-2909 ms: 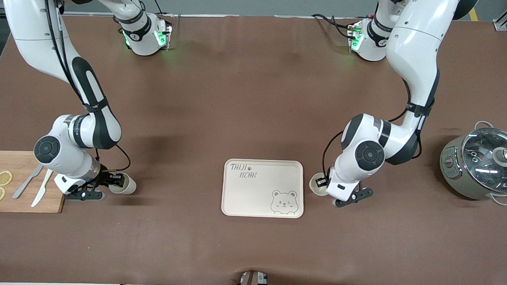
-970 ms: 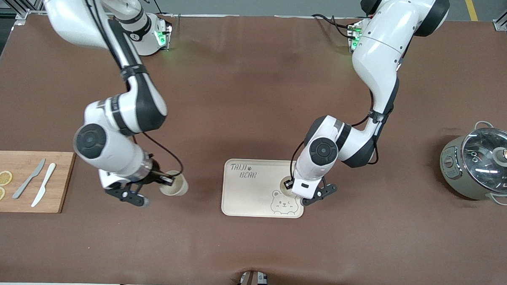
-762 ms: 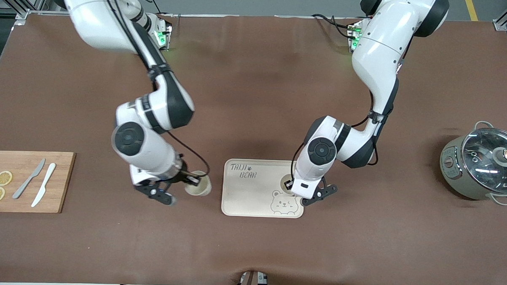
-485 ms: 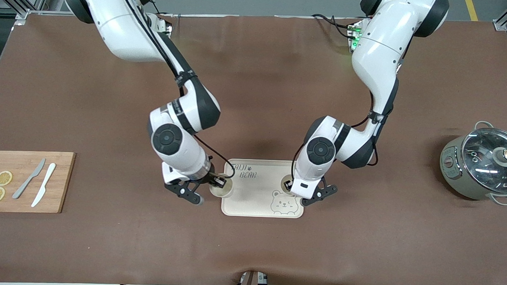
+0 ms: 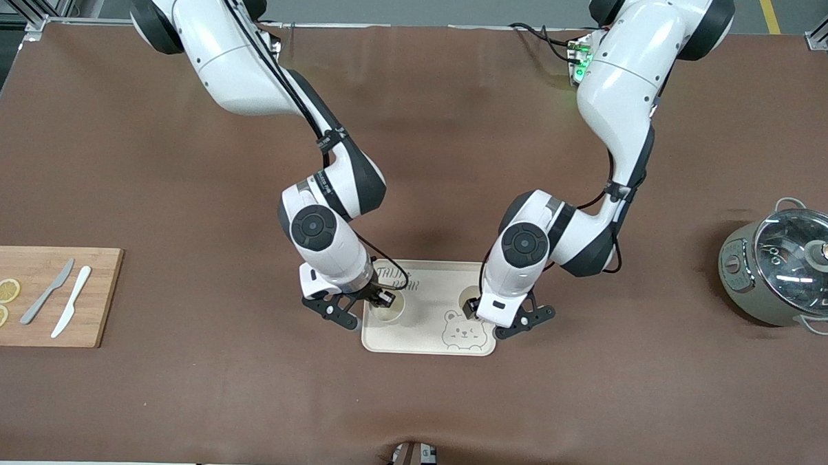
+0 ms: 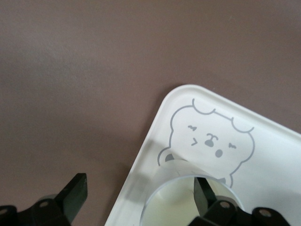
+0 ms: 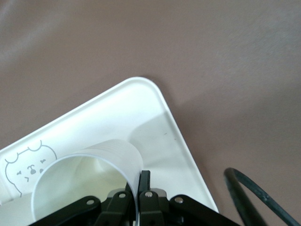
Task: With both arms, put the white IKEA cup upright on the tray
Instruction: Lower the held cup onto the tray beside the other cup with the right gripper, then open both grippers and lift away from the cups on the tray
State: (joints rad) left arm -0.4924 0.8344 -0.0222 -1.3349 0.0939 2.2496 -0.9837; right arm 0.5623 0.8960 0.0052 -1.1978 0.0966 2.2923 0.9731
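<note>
The cream tray (image 5: 427, 340) with the bear drawing lies at the table's middle. One white cup (image 5: 467, 304) stands upright on it beside the bear, at the end toward the left arm. My left gripper (image 5: 497, 318) is open around that cup's wall: one finger is inside the cup (image 6: 165, 178), the other is over the table off the tray (image 6: 277, 155); the gripper's midpoint (image 6: 138, 190) is at the tray's rim. My right gripper (image 5: 386, 300) is shut on the rim of a second white cup (image 5: 388, 311), upright at the tray's other end. In the right wrist view the fingers (image 7: 140, 179) pinch the cup wall (image 7: 94, 165) over the tray (image 7: 108, 117).
A wooden cutting board (image 5: 95, 297) with two lemon slices and two knives lies at the right arm's end of the table. A grey pot with a glass lid (image 5: 788, 269) stands at the left arm's end. A black cable (image 7: 244, 197) loops beside the right gripper.
The right arm carried its cup from beside the cutting board to the tray's end. The left arm brought its cup onto the tray, and its fingers have since spread apart.
</note>
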